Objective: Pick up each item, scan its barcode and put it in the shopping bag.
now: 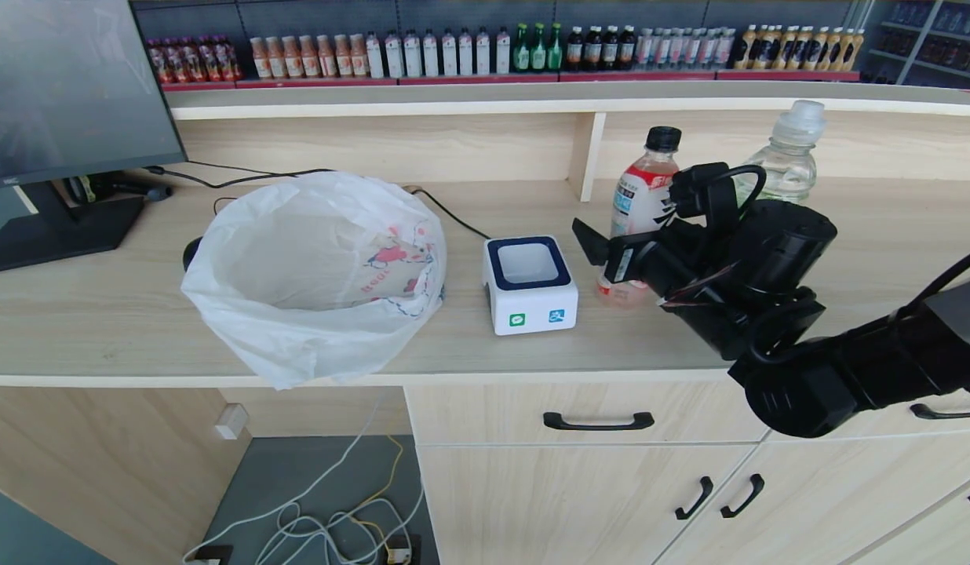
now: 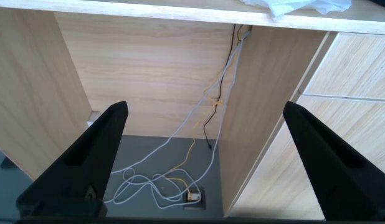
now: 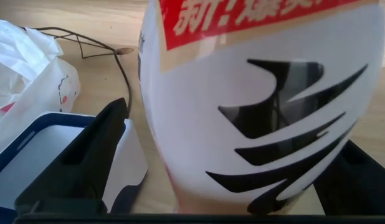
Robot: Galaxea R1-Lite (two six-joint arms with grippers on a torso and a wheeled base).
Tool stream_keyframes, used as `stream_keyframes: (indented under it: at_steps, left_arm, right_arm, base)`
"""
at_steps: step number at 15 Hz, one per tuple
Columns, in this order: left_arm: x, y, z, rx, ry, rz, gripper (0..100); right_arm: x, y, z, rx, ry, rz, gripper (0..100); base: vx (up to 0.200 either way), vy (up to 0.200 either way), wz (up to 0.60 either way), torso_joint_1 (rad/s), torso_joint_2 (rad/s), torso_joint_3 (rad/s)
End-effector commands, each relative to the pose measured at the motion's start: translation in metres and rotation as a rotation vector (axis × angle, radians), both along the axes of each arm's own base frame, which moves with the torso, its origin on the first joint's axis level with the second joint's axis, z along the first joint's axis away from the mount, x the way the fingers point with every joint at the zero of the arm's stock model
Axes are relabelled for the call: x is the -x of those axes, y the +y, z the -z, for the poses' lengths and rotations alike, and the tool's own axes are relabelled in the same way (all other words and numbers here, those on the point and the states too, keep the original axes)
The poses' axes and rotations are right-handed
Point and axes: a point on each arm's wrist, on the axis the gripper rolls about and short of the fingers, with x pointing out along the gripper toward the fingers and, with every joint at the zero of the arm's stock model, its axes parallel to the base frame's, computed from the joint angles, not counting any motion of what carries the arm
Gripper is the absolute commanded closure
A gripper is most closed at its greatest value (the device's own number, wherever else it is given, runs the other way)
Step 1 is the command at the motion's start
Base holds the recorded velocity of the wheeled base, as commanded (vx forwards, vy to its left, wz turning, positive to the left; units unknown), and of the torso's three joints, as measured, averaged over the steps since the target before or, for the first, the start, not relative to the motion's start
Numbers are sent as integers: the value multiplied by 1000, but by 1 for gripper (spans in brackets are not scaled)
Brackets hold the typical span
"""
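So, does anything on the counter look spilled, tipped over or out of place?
Nothing is spilled or tipped: the pink bottle and the clear bottle stand upright with caps on, and the scanner sits flat. Only the shopping bag is slightly odd: its front side hangs over the front edge of the counter.

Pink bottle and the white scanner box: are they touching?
Apart. The head view shows a strip of bare counter between the pink bottle and the white scanner box.
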Motion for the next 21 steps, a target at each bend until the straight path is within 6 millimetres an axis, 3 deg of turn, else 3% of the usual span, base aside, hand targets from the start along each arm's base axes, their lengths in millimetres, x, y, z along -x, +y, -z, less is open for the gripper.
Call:
stream_keyframes:
  at_steps: [1, 2, 3, 21]
  left_arm:
    - [0, 0, 0, 0, -1, -1, 0]
    - [0, 0, 0, 0, -1, -1, 0]
    - [0, 0, 0, 0, -1, -1, 0]
    - [0, 0, 0, 0, -1, -1, 0]
  right_arm:
    - [-4, 2, -1, -3, -9, -1, 0]
    - [-4, 2, 1, -2, -5, -1, 0]
    - [-5, 3, 1, -3, -4, -1, 100]
    - [5, -1, -5, -12, -6, -6, 100]
  base:
    - [0, 0, 0, 0, 0, 0]
    - [0, 0, 0, 0, 0, 0]
    - [0, 0, 0, 0, 0, 0]
    - [0, 0, 0, 0, 0, 0]
